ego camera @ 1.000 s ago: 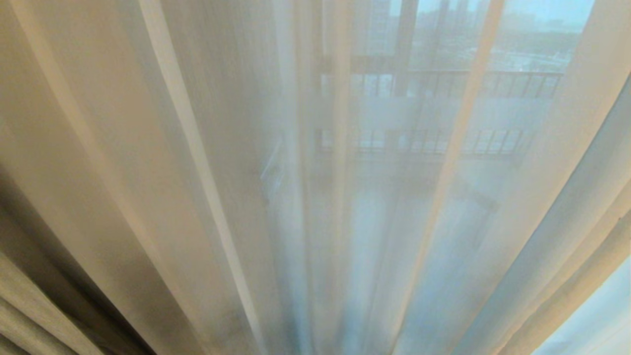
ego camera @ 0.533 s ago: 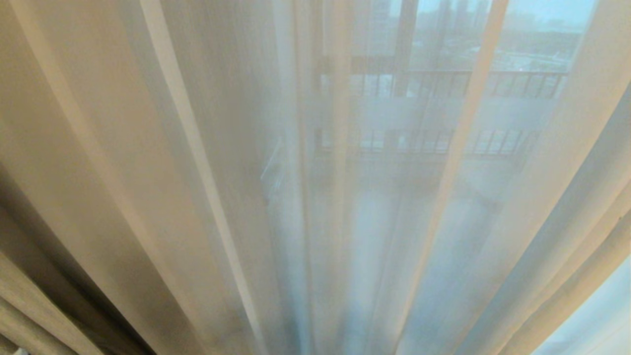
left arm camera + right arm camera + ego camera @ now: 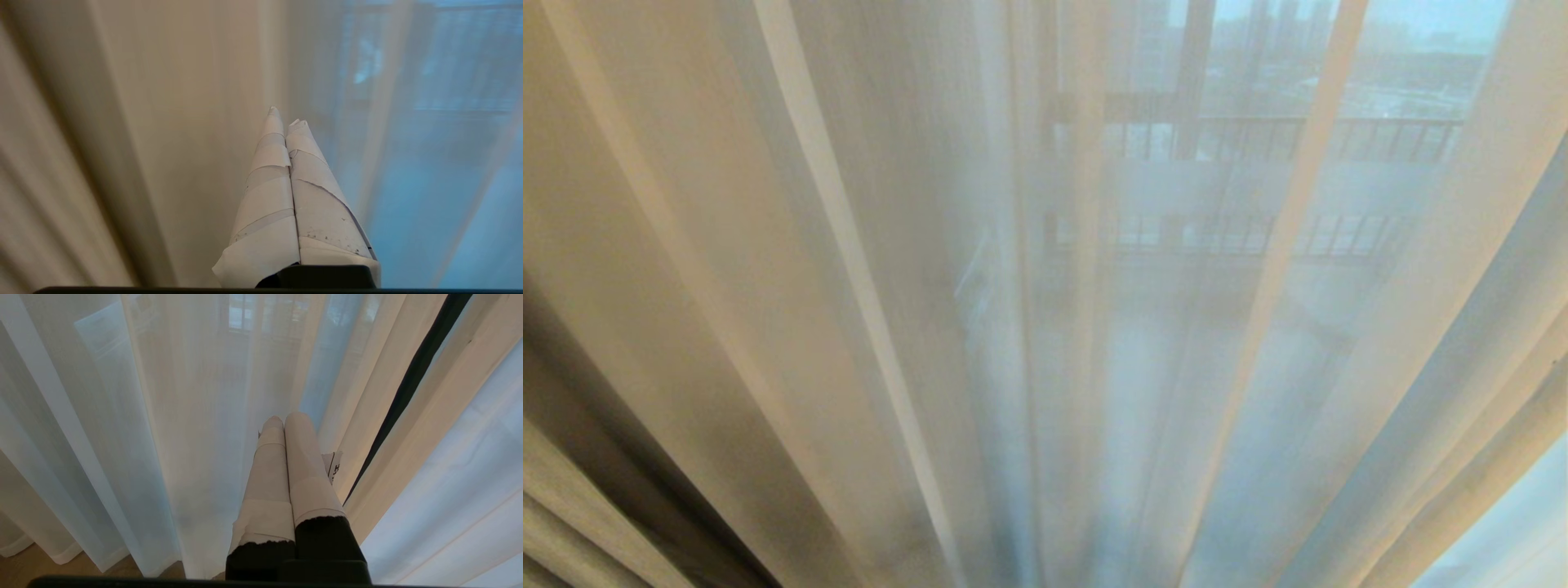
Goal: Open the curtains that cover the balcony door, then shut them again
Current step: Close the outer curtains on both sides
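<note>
Little is changed from the frame a second ago: in the head view the sheer fabric [image 3: 915, 269] is seen slightly shifted, and neither arm is shown there. Opaque beige curtains [image 3: 572, 514] are bunched at the lower left corner of the head view, and a further beige fold is seen at the lower right. The middle is filled by the see-through sheer, through which a dark barred railing [image 3: 1258, 139] and buildings beyond are faintly seen; the balcony door itself cannot be made out with certainty.

In the left wrist view the left gripper [image 3: 284, 116] is shown with its taped fingers pressed together, nothing between them, pointed at the fabric where the beige curtain edge [image 3: 49, 163] meets the sheer. In the right wrist view the right gripper [image 3: 286, 418] is likewise closed and empty, just before the sheer folds; a thin dark gap [image 3: 412, 384] is seen between two panels beside it. A strip of wooden floor [image 3: 36, 567] is shown under the hems.
</note>
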Available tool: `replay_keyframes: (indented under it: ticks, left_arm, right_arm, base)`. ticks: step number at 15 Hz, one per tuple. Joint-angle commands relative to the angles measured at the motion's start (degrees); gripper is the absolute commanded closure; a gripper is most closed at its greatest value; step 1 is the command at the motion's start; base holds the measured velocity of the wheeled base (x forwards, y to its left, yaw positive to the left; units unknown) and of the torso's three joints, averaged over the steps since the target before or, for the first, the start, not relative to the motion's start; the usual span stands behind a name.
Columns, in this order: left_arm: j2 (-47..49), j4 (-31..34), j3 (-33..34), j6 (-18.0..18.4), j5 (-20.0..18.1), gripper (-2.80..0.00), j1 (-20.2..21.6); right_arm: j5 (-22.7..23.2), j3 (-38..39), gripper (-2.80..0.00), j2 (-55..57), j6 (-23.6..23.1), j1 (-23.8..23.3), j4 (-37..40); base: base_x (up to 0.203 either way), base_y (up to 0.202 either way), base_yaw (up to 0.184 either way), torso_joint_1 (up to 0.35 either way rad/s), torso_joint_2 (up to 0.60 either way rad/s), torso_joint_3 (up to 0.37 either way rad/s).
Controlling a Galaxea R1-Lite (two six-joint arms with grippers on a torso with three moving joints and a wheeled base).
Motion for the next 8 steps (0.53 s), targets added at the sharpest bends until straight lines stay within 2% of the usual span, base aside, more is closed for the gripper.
replay_keyframes:
  ticks: [1,4,8]
  left_arm:
    - [-0.04,6.16,-5.28,0.0,1.88,0.0,0.0]
    - [3.96,11.85,-14.15,-0.02,3.16,0.0,-0.01]
    - [17.9,12.32,-25.32,-0.11,6.08,0.0,-0.19]
  right_arm:
    - [0.06,0.0,0.0,0.07,-0.05,0.05,0.0]
    - [0.06,0.0,0.0,0.07,-0.05,0.05,0.0]
    - [0.06,0.0,0.0,0.07,-0.05,0.05,0.0]
  base:
    - [0.0,0.0,0.0,0.0,0.0,0.0]
    - [0.0,0.0,0.0,0.0,0.0,0.0]
    - [0.0,0.0,0.0,0.0,0.0,0.0]
